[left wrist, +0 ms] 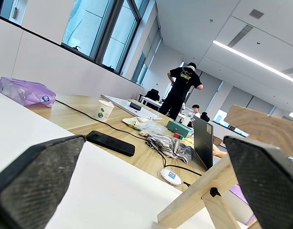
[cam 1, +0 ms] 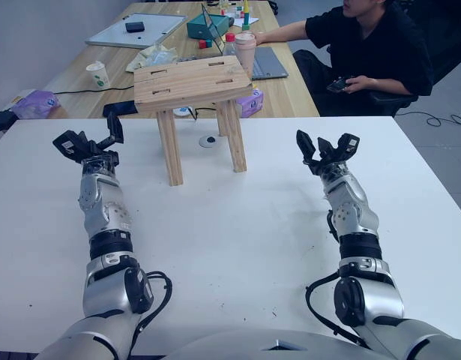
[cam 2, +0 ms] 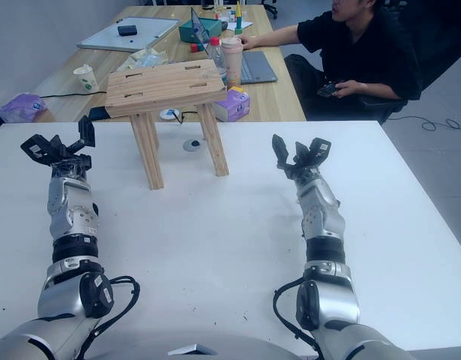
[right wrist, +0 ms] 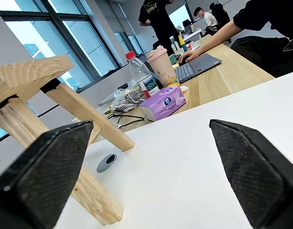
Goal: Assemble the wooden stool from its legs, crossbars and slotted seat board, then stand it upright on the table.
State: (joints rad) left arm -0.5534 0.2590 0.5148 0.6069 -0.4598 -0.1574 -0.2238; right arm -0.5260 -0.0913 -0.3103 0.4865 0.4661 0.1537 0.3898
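Note:
The wooden stool stands upright on the white table, legs down and slotted seat board on top, near the far edge at centre. My left gripper is open, to the stool's left and a little nearer to me, holding nothing. On the stool's right my right gripper is open too, apart from the legs. The left wrist view shows a leg and the seat's edge beyond my open fingertips. In the right wrist view the stool's legs stand close by my fingers.
A round cable grommet sits in the table under the stool. Beyond the far edge is a wooden desk with a purple tissue pack, a phone, a paper cup, a laptop and a seated person.

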